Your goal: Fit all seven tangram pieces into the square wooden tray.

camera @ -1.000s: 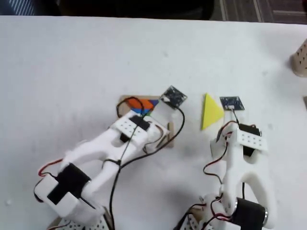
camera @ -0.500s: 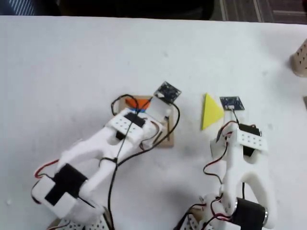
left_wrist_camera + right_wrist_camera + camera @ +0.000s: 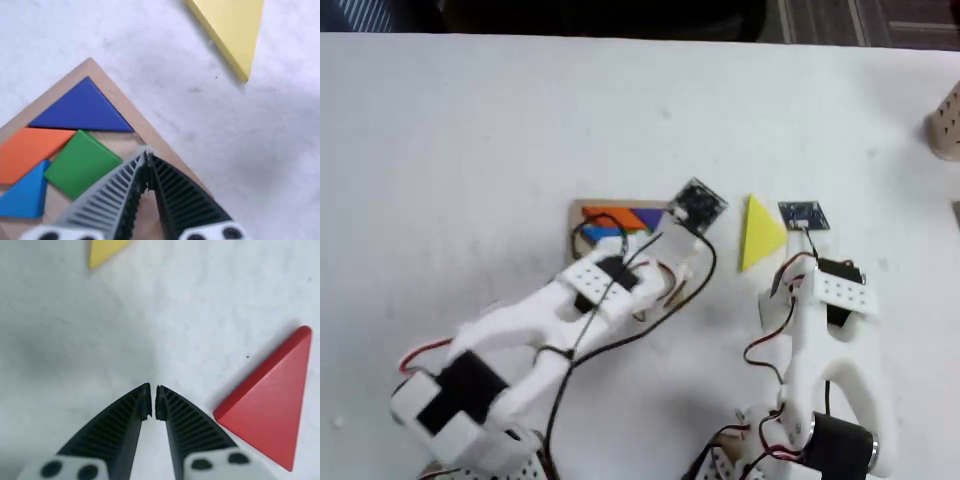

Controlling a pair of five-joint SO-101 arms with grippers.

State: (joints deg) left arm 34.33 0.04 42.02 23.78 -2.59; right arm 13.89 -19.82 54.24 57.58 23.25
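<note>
The square wooden tray (image 3: 120, 102) holds a dark blue triangle (image 3: 82, 107), an orange parallelogram (image 3: 27, 150), a green square (image 3: 80, 162) and a small light blue triangle (image 3: 22, 197). My left gripper (image 3: 146, 160) is shut and empty, its tips just inside the tray's rim beside the green square. In the high view the left arm (image 3: 610, 275) covers most of the tray (image 3: 576, 215). A yellow triangle (image 3: 760, 232) lies on the table between the two arms. My right gripper (image 3: 150, 402) is shut and empty over bare table, next to a red triangle (image 3: 272, 410).
A beige cup with small holes stands at the far right edge of the white table. The right arm (image 3: 825, 300) stands right of the yellow triangle. The table's far half is bare.
The left arm's wrist swung left, then back right toward the yellow triangle, uncovering more of the tray's far edge. The right arm has stayed still.
</note>
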